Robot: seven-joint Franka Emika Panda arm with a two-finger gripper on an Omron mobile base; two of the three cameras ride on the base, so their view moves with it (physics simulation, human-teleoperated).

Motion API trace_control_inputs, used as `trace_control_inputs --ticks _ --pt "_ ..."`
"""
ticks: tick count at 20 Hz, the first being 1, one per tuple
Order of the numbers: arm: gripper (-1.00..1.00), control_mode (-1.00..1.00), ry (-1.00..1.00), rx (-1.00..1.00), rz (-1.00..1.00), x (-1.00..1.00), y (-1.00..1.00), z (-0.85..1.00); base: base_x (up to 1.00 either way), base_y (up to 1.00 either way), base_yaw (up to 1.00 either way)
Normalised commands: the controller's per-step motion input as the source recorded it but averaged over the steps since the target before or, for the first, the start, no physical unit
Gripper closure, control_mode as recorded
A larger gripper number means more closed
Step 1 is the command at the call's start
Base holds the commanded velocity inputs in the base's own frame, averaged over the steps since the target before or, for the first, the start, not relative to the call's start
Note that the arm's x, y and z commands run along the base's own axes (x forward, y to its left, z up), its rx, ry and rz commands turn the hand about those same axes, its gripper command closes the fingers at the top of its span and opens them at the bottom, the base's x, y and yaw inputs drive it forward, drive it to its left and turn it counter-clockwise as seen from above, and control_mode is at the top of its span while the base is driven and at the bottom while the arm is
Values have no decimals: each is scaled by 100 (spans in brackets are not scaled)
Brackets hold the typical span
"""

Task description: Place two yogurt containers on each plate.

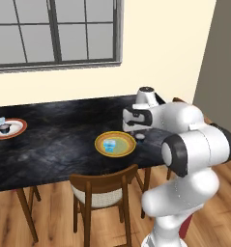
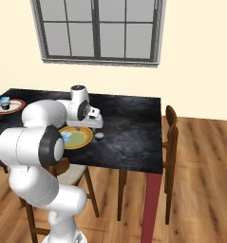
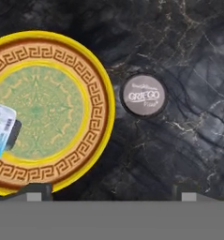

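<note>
On the dark marble table (image 1: 54, 140), the gripper (image 3: 108, 197) hovers with jaws apart above a round yogurt cup (image 3: 143, 95) just right of the yellow plate (image 3: 101, 89), which holds a blue cup (image 3: 1, 129).

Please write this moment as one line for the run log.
gripper: open, above table | round yogurt: on table beside yellow plate | blue yogurt: on yellow plate | white plate: holds two cups

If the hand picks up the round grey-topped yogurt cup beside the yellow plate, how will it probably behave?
The round yogurt cup looks small, so probably light. It stands upright with its flat lid up, so it should not roll. Its smooth round wall may slip between the fingers.
</note>
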Motion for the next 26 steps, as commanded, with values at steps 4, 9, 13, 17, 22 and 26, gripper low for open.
trace_control_inputs --ticks 4,9,13,17,22,26 --pt "-100 -100 7 0 12 33 -46 -2 0 0 0" --pt "-100 -100 2 0 3 38 -29 -10 0 0 0" --pt "-100 -100 0 0 2 48 0 -12 0 0 0" --pt "-100 -100 2 2 0 10 -1 -13 0 0 0" --pt "-100 -100 5 4 0 1 -3 -23 0 0 0" --pt "-100 -100 1 5 0 2 0 -23 0 0 0"
